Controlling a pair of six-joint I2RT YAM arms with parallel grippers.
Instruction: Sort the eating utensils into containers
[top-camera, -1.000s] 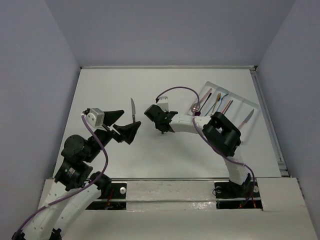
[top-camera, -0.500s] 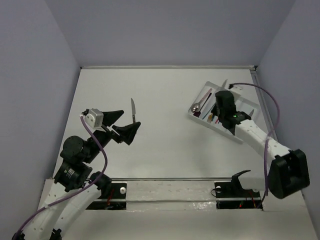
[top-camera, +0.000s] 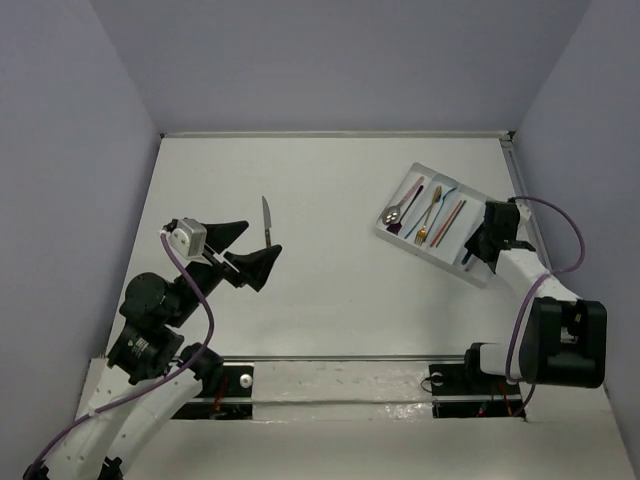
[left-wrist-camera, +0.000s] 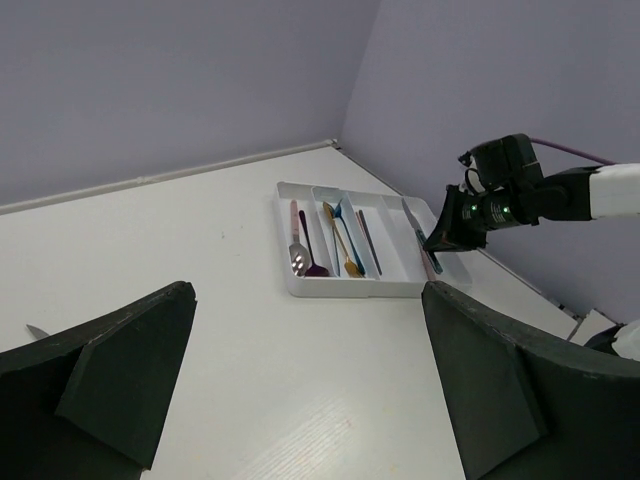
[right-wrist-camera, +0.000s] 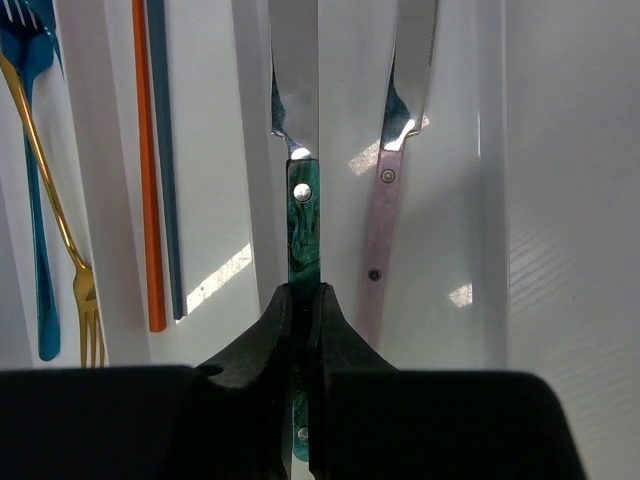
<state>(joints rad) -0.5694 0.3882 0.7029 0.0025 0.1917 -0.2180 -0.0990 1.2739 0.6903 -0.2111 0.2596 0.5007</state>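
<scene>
Left to right. The left tool (top-camera: 258, 240) is hovering over the table (top-camera: 330, 190) with its fingers spread wide and gripping nothing. Just beyond it, one loose knife (top-camera: 266, 217) is lying flat on the table, well apart from the tray (top-camera: 432, 252) at the right.

The tray's long compartments are holding about ten pieces:
- one silver spoon (left-wrist-camera: 298, 258) with a pinkish handle
- one purple spoon (left-wrist-camera: 316, 268) beside it
- one gold fork (right-wrist-camera: 88, 320)
- one gold spoon
- two blue pieces (right-wrist-camera: 40, 270)
- one orange rod (right-wrist-camera: 148, 200)
- one grey rod (right-wrist-camera: 168, 200)
- one green-handled knife (right-wrist-camera: 303, 215)
- one pink-handled knife (right-wrist-camera: 380, 240) just beside the green one

That is making about eleven utensils in all, three of them knives.

The right tool (right-wrist-camera: 302, 305) is pinching the green-handled knife around the middle of its handle, fingers pressed together on it, blade pointing away down the rightmost compartment. Whether the knife is resting on the tray floor or hanging just above it cannot be told.

Handling, as judged: the cutlery is looking thin, stiff, light and polished, so probably slippery and unlikely to be damaged by a firm grip. The loose knife is offering little height above the table. A grip across the narrow width of its handle seems best, with the fingers closing from either side.
</scene>
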